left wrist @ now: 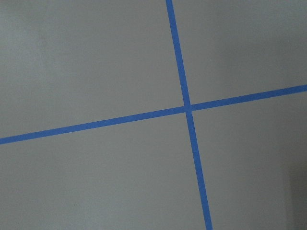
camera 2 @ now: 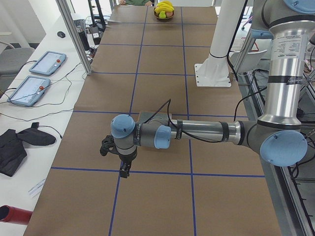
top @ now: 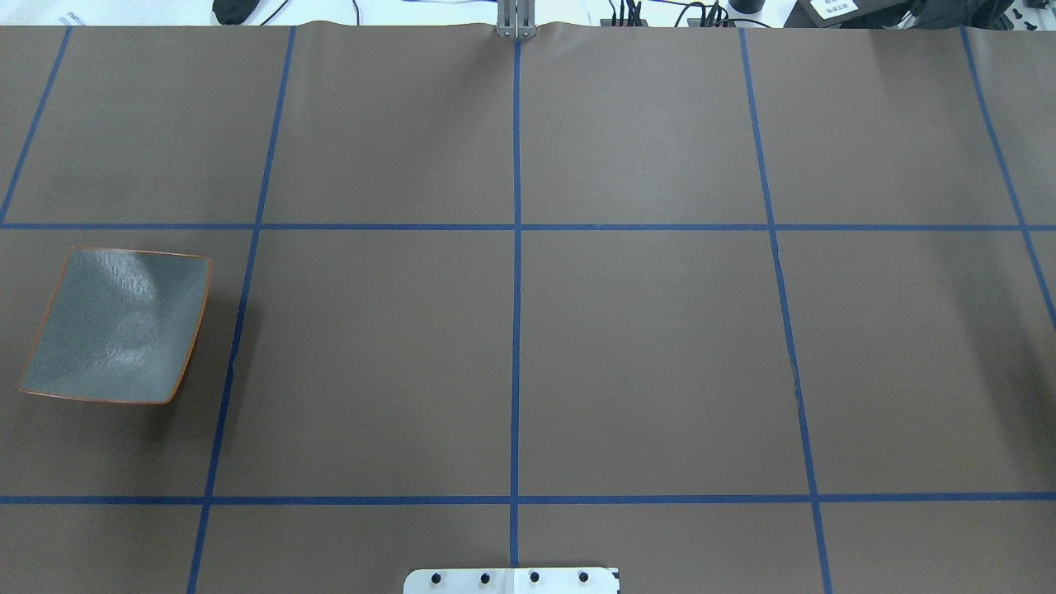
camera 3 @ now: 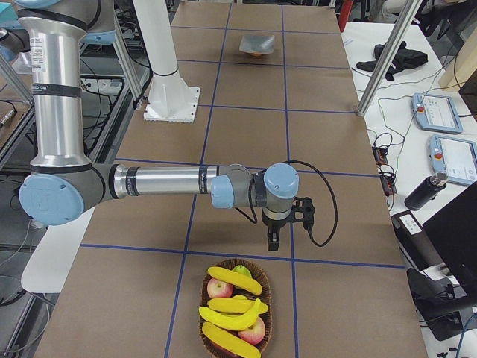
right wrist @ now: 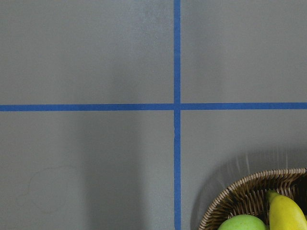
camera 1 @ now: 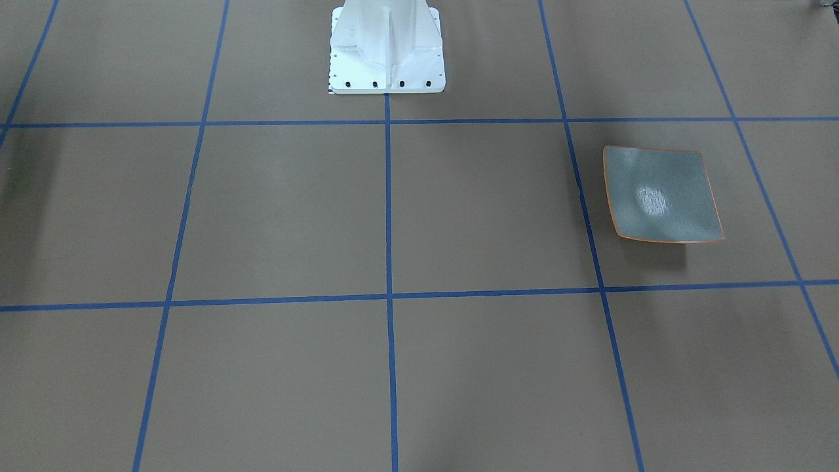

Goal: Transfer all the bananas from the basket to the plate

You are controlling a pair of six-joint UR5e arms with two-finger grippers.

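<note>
Exterior right: bananas (camera 3: 232,302) (in basket (camera 3: 268,332)) near right claw (camera 3: 273,242).

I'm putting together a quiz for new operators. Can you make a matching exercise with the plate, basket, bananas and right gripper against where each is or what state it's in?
Things:
1. plate
2. basket
3. bananas
4. right gripper

Places or states:
A. lying on top of apples
B. pointing down, just short of the basket
C. nothing on it
D. woven, holding fruit

Pairs: 1-C, 2-D, 3-A, 4-B
</note>
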